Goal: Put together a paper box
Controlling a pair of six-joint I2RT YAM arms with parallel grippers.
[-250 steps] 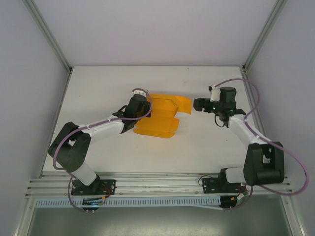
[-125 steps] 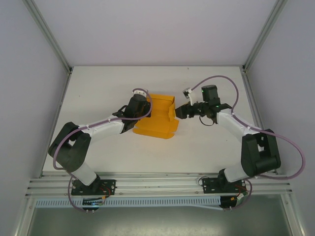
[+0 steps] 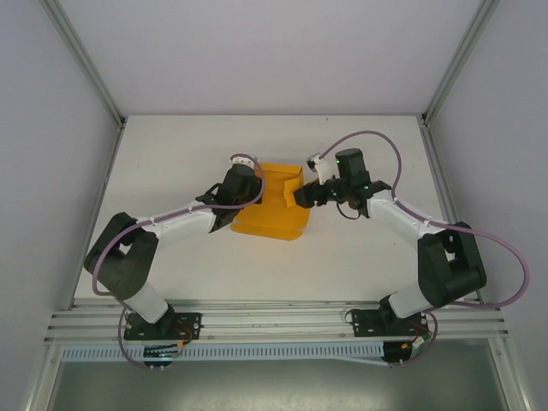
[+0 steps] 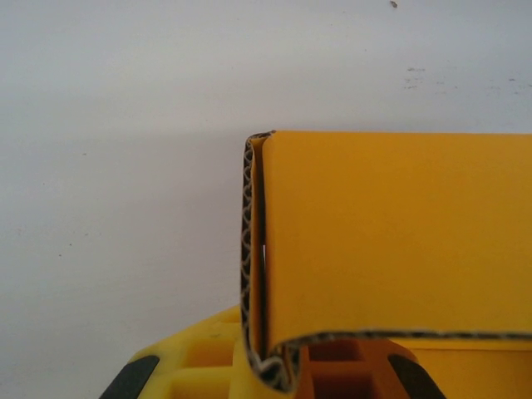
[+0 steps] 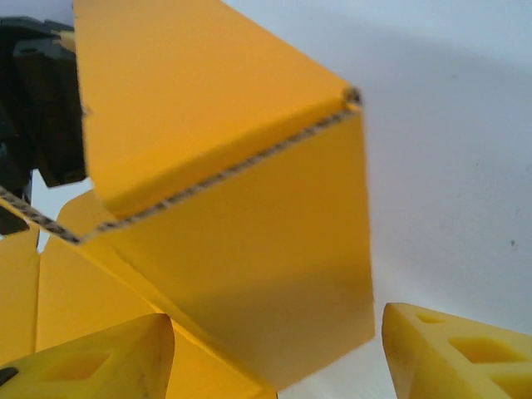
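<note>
Right arm is what changed. A second ago the right gripper (image 3: 301, 198) sat well off to the right of the paper box (image 3: 276, 207), and the box's right flap lay splayed out toward it. Half a second ago it had closed in to the box's right edge with that flap already raised. Now it's further left again, pressed against the right side, and the box outline is narrower in the top view.

In the right wrist view its fingers (image 5: 453, 349) are spread apart, with a corner of a card panel between them and nothing clamped. A second panel folds over above it, corrugated edge showing.

Left arm hasn't moved across the three top frames. The left gripper (image 3: 254, 190) is at the box's left wall. In the left wrist view we see a doubled-over card wall running down to the gripper, and it's clenched on it.

Box sits mid-table (image 3: 171, 154), between the two grippers, front panel flat on the surface.
</note>
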